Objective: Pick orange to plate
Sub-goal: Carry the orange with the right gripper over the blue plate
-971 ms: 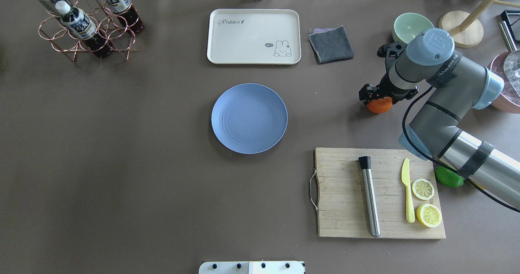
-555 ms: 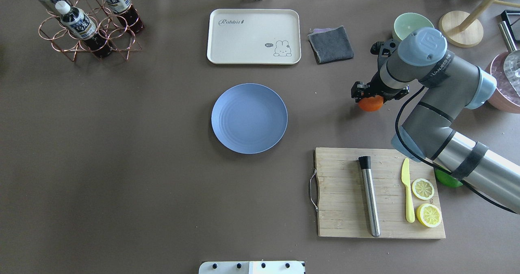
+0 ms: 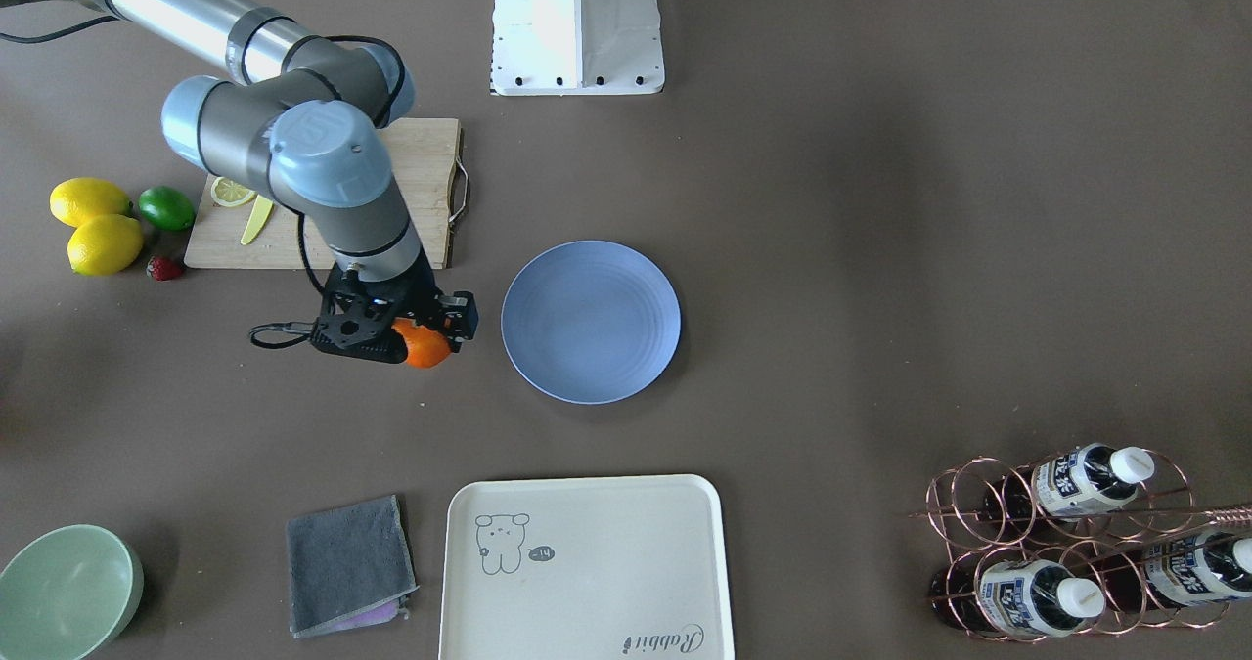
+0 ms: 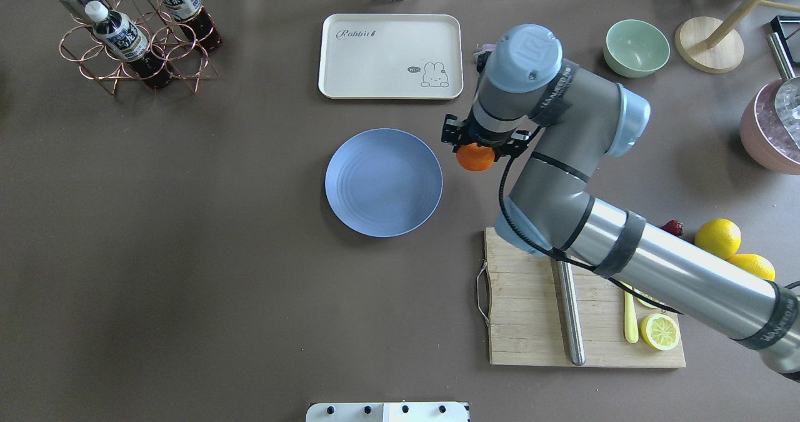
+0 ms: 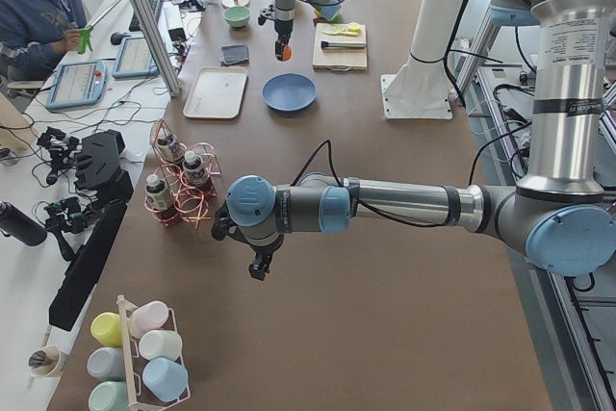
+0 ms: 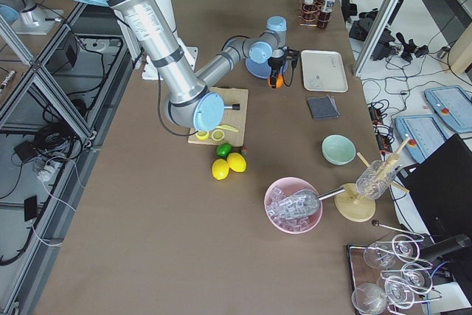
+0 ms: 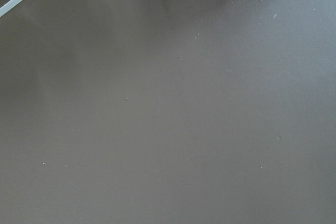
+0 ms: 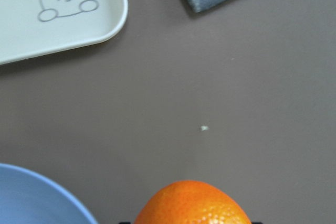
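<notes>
The orange (image 4: pixel 475 157) hangs above the table just off the right rim of the pale-blue plate (image 4: pixel 383 182), with my right gripper (image 4: pixel 478 150) shut on it. From across the table the orange (image 3: pixel 423 345) shows a short gap away from the plate (image 3: pixel 590 321). The right wrist view has the orange (image 8: pixel 191 203) at its bottom edge and the plate rim (image 8: pixel 31 198) at bottom left. The plate is bare. My left gripper (image 5: pixel 258 265) hovers over bare table far from the plate; I cannot tell whether it is open or shut.
A cream tray (image 4: pixel 390 56) lies behind the plate, with a grey cloth (image 3: pixel 347 564) beside it. The cutting board (image 4: pixel 531 322) carries a muddler, a knife and lemon slices. Two lemons (image 4: pixel 717 237), a green bowl (image 4: pixel 636 47) and a bottle rack (image 4: pixel 134 34) stand around.
My right gripper has carried the orange leftward across the table, from near the green bowl's side to just beside the plate's right rim.
</notes>
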Tool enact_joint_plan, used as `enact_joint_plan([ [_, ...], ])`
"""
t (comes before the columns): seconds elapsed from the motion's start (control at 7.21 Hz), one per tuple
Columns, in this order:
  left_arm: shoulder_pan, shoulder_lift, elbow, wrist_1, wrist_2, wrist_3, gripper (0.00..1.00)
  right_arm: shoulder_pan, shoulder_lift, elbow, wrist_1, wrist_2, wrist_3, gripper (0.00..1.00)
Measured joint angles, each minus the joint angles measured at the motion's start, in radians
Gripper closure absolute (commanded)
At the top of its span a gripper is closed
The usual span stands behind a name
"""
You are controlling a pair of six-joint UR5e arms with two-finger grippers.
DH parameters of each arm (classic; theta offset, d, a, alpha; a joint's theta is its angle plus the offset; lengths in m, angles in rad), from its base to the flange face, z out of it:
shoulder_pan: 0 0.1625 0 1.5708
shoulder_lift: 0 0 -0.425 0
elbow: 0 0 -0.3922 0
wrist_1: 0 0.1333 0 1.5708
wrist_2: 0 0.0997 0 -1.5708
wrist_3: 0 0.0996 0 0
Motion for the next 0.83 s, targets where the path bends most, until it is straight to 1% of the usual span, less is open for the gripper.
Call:
enact_joint_plan([
  [0.14,0.000,0.000,-0.001,0.000,0.000,0.000,0.02,-0.053,0.084,-0.044,-0.033,-0.043,0.090,1.00],
  [0.28,-0.003,0.008,-0.005,-0.001,0.000,0.000,0.02,-0.094,0.159,-0.109,-0.045,-0.079,0.168,1.00],
  [0.42,-0.007,0.023,-0.012,-0.011,-0.001,0.000,0.02,-0.121,0.210,-0.170,-0.046,-0.100,0.223,1.00],
  [0.55,-0.009,0.041,-0.017,-0.032,-0.001,0.000,0.02,-0.144,0.231,-0.207,-0.045,-0.118,0.249,1.00],
  [0.83,-0.011,0.062,-0.020,-0.059,-0.001,0.000,0.02,-0.167,0.239,-0.229,-0.043,-0.144,0.258,1.00],
])
